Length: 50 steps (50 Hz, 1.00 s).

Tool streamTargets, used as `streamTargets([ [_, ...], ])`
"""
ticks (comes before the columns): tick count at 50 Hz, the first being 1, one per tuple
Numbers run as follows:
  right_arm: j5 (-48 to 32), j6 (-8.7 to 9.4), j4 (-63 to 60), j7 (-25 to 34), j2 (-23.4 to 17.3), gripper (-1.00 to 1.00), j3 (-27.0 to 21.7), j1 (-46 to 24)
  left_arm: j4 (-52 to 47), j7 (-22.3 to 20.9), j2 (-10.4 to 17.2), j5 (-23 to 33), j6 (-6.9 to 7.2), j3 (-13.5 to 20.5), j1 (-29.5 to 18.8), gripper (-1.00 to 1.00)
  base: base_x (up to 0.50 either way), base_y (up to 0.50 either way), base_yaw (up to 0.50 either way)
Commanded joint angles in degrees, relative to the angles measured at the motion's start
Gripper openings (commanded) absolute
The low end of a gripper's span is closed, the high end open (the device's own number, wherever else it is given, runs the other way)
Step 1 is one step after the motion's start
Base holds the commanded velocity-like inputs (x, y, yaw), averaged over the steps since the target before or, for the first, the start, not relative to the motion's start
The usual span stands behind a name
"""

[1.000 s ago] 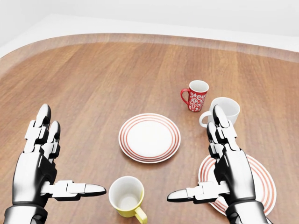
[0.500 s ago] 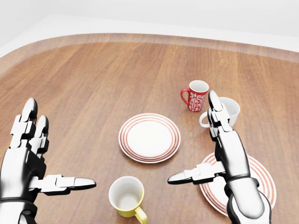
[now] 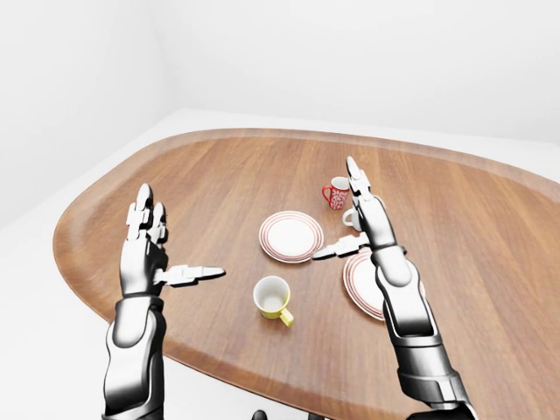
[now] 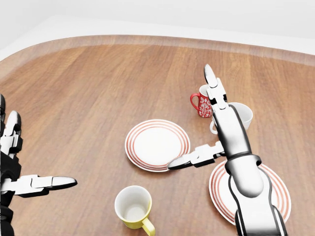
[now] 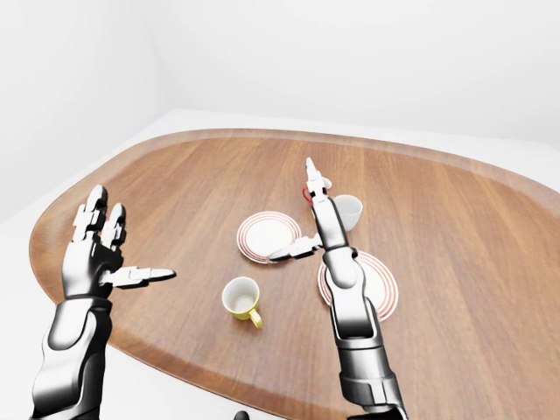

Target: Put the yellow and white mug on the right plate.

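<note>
The yellow and white mug (image 4: pixel 133 206) stands upright on the wooden table at the bottom of the head view, its handle pointing to the lower right. The right plate (image 4: pixel 281 196), white with red rings, lies to its right, partly under my right forearm. My right hand (image 4: pixel 199 125) is open and empty above the table between the two plates, its fingers (image 4: pixel 215 91) stretched up towards the red mug and its thumb out to the left. My left hand (image 4: pixel 39 155) is open and empty at the view's left edge, well left of the mug.
A second red-ringed plate (image 4: pixel 157 145) lies mid-table above the yellow mug. A red patterned mug (image 4: pixel 202 107) and a white mug (image 4: pixel 242 115) stand above the right plate, partly behind my right hand. The table's rounded edge (image 3: pixel 254 372) runs close below the mug.
My right hand has reached up and left, from over the right plate towards the red mug. My left hand has drifted left towards the view's edge. The mugs and plates have not moved.
</note>
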Motion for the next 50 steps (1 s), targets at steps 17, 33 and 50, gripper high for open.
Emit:
streamTargets([
  [17,-18.2,0.00,21.7,-7.3,0.4,1.00,2.5,-12.3,-0.4,0.0,2.6,-1.4,0.00,5.1,-1.3,1.00,0.00,0.00,0.00],
  [33,-21.1,0.00,27.8,-8.2,1.2,1.00,3.5,-13.6,-0.4,0.0,2.7,-1.6,0.00,5.4,-1.4,1.00,0.00,0.00,0.00],
  [50,-19.9,0.00,28.9,-4.6,2.1,1.00,4.0,-13.1,-0.2,0.0,2.8,-1.4,0.00,5.3,-1.4,1.00,0.00,0.00,0.00],
])
